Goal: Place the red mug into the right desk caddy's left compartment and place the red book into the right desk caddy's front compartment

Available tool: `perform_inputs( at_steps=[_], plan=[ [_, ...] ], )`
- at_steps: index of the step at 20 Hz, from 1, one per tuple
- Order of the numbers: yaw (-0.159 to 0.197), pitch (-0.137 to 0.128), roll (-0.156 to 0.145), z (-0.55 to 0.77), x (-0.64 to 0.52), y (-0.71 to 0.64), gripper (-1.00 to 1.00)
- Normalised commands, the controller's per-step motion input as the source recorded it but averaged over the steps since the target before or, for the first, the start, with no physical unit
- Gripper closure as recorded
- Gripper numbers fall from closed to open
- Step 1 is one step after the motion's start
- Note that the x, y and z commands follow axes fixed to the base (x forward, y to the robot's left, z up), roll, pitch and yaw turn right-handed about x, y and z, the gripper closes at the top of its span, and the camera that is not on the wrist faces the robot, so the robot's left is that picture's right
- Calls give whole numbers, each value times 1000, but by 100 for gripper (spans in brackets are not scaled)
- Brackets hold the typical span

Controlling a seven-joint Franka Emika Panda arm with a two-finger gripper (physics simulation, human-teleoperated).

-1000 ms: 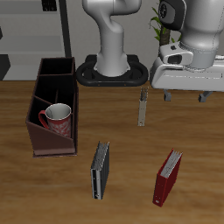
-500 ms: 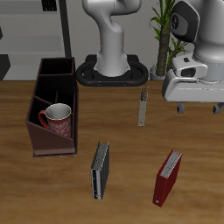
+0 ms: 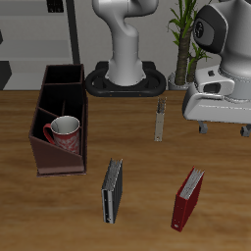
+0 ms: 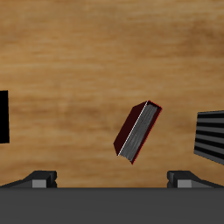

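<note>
The red mug [image 3: 64, 130] sits inside the desk caddy [image 3: 47, 96], in the wide section at its low-walled end, nearest the table's front edge. The red book [image 3: 187, 198] lies on the table near the front edge, well away from the caddy. It also shows in the wrist view [image 4: 138, 131], lying below the gripper [image 4: 112, 179]. My gripper [image 3: 225, 127] hangs above the table, farther back than the red book. It is open and empty, with its fingers [image 4: 39, 179] wide apart.
A dark grey-black book [image 3: 113, 189] lies between the caddy and the red book; a dark striped shape [image 4: 211, 136] at the wrist view's edge may be it. A thin grey upright object [image 3: 158, 120] stands mid-table. The robot base [image 3: 127, 80] and a plant [image 3: 181, 39] are at the back.
My gripper has moved sideways away from the caddy and a little lower, to above the red book's side of the table. The mug and both books have not moved.
</note>
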Motion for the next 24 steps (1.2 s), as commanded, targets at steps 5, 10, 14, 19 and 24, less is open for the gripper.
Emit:
perform_inputs(
  at_steps=[5, 10, 14, 19, 24],
  plan=[
    [-95, 2, 29, 6, 162, -220, -100],
    [-30, 32, 36, -153, 133, -270, -100],
    [-52, 13, 66, -77, 107, -325, -100],
    [-4, -9, 19, -42, 83, -254, -100],
    [9, -16, 30, -184, 69, -330, -100]
  ],
)
